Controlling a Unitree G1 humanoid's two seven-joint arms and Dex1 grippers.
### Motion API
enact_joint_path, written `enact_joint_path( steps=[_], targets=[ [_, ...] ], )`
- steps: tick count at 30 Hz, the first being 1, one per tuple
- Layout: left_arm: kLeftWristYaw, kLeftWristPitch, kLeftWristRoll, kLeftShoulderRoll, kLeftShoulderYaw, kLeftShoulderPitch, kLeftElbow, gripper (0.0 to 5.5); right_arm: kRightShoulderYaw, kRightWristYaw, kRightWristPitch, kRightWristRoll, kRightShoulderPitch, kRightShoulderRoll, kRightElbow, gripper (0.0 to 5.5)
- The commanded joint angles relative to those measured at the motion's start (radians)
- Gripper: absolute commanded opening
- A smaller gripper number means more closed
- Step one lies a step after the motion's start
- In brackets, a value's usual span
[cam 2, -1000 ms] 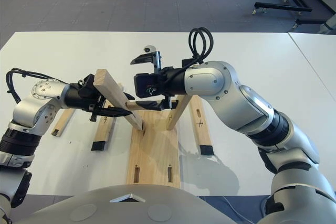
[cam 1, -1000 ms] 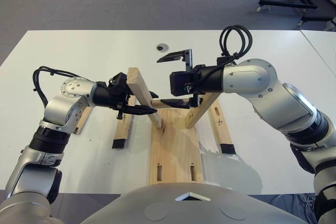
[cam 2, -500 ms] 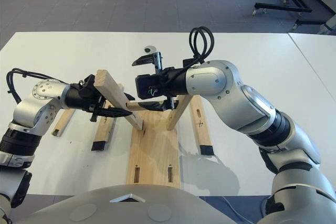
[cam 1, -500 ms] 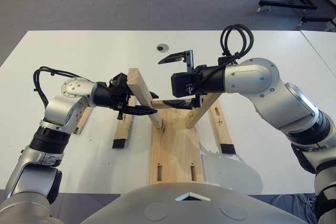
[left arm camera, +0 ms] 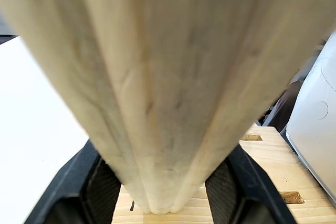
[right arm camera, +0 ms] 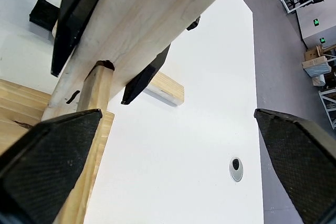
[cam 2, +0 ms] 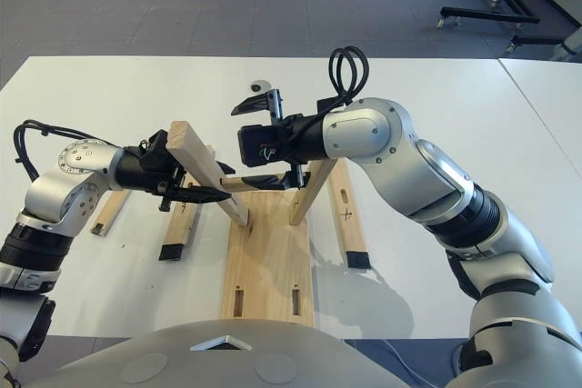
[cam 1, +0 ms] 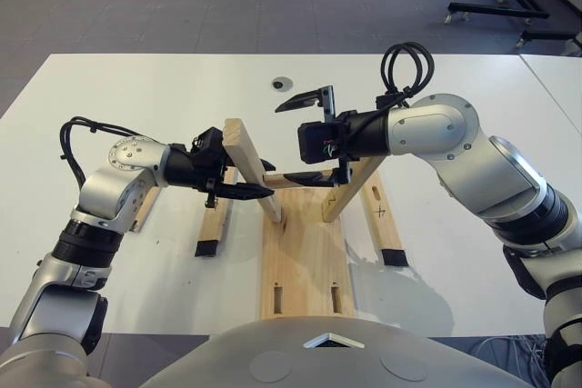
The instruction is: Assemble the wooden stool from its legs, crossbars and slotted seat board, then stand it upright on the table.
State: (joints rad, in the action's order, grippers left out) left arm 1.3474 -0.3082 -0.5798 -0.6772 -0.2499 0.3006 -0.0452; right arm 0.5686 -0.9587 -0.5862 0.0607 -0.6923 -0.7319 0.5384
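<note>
The slotted seat board (cam 1: pixel 305 256) lies flat on the white table (cam 1: pixel 127 97). Two legs stand in its far slots: a tilted left leg (cam 1: pixel 247 159) and a right leg (cam 1: pixel 353 186), joined by a crossbar (cam 1: pixel 284 179). My left gripper (cam 1: pixel 247 185) is shut on the left leg (left arm camera: pixel 157 77), its fingers (left arm camera: pixel 79 187) on either side of it. My right gripper (cam 1: pixel 298 138) stands wide open above the crossbar, its lower finger beside the bar and its upper finger raised. The right wrist view shows the left leg (right arm camera: pixel 147 19) and the crossbar (right arm camera: pixel 92 95) entering it.
A loose leg with a black foot (cam 1: pixel 211 224) lies left of the board, and another (cam 1: pixel 382 224) lies to its right. A short bar (cam 1: pixel 141 211) lies under my left forearm. A round grommet (cam 1: pixel 278 83) sits at the table's far middle.
My right gripper has edged slightly right, still open. The left gripper and its leg have stayed put.
</note>
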Motion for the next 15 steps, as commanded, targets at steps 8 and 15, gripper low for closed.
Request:
enact_joint_path(
  steps=[8, 15],
  targets=[
    [-0.051, -0.027, 0.072, 0.056, -0.077, -0.084, -0.049, 2.02, 0.158, -0.110, -0.080, -0.001, 0.153, -0.043, -0.103, 5.36],
    [-0.059, -0.029, 0.124, 0.048, -0.125, -0.081, -0.058, 2.02, 0.153, -0.105, -0.078, -0.001, 0.156, -0.047, -0.110, 5.36]
  ],
)
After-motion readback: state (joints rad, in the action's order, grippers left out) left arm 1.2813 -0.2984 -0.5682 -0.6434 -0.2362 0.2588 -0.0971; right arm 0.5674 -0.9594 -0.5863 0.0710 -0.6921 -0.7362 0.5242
